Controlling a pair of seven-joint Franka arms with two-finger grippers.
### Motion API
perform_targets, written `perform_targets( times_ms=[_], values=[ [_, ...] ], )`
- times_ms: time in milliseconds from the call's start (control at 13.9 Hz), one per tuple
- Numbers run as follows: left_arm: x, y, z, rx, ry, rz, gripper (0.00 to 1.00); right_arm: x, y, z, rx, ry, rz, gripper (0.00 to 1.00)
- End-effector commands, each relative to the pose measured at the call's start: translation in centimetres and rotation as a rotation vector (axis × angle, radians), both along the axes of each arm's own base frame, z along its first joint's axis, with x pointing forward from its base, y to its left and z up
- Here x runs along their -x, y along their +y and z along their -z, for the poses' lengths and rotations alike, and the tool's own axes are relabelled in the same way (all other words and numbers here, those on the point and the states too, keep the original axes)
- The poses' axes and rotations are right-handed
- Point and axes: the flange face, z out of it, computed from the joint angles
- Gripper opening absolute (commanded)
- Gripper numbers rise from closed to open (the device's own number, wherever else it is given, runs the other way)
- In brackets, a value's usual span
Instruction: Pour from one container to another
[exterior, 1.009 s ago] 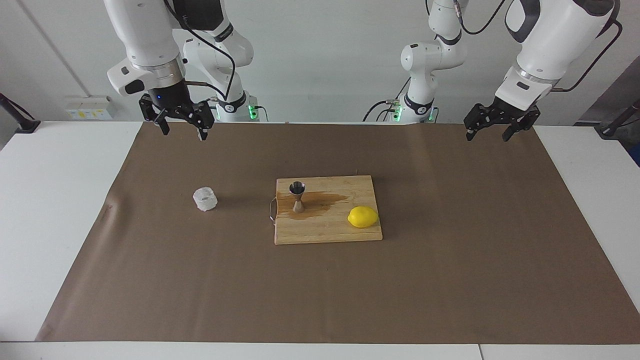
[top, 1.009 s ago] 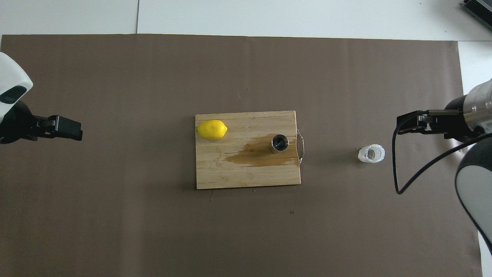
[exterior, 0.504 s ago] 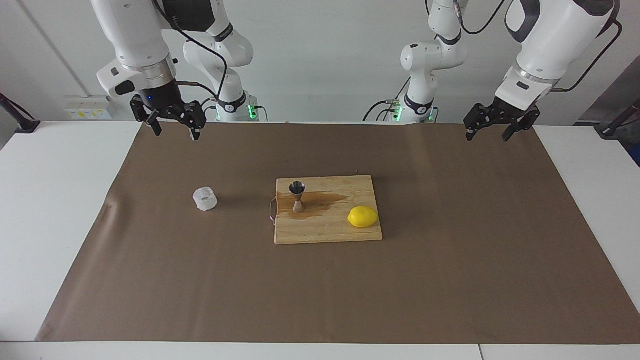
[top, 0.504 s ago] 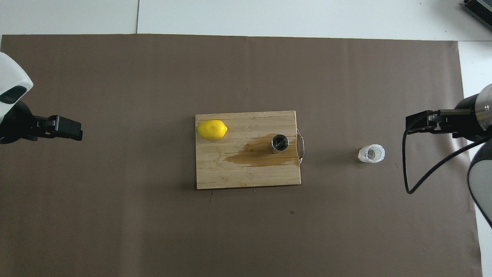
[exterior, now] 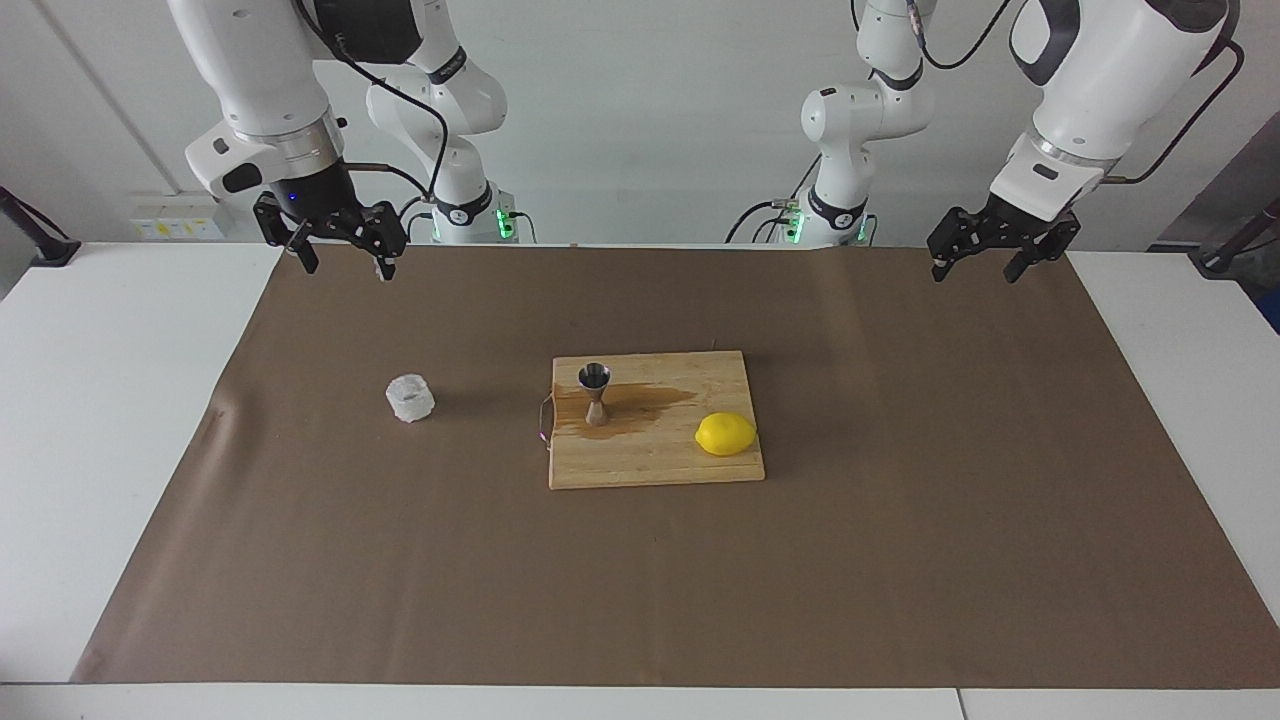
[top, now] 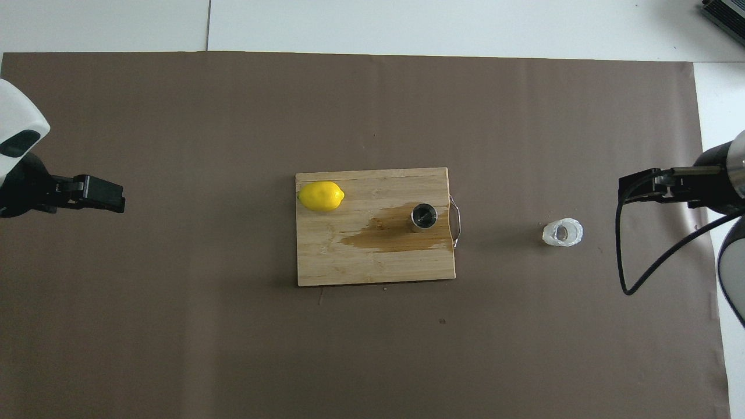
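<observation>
Glass cup [exterior: 410, 398], small, squat, clear and textured, is seen standing upright on the brown paper mat [exterior: 900, 560], well apart from the wooden cutting board [exterior: 655, 465] and toward the right arm's end of the table. On that board the shiny steel hourglass jigger [exterior: 595, 392] stands upright in a brown wet patch [exterior: 640, 408], with a yellow lemon [exterior: 726, 434] beside it toward the left arm's end.

Both grippers are raised and empty, with jaws spread wide. The right gripper [exterior: 342, 240] hangs over the mat at the right arm's end, about level with the board; the left gripper [exterior: 990, 250] waits over the matching place at the left arm's end.

Judged from the spill, a careless pour is the risk. The cup is best taken by the right gripper across its side wall, low and square, then carried level. It should be tilted slowly with its lip just above the jigger's narrow mouth, so that nothing is knocked over.
</observation>
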Motion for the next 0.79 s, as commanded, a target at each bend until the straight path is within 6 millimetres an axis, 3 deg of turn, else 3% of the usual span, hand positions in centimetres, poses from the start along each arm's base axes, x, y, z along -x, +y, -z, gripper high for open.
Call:
perform_targets(
  times_ms=[0,721],
  values=[
    [0.55,0.35,-0.14,0.0,0.006,0.002,1.0,0.26,-0.2,-0.03,-0.024,-0.005,-0.024,1.0],
    [0.55,0.35,-0.21,0.0,0.004,0.002,1.0,0.25,0.55,0.05,-0.055,-0.002,-0.039,1.0]
  ],
)
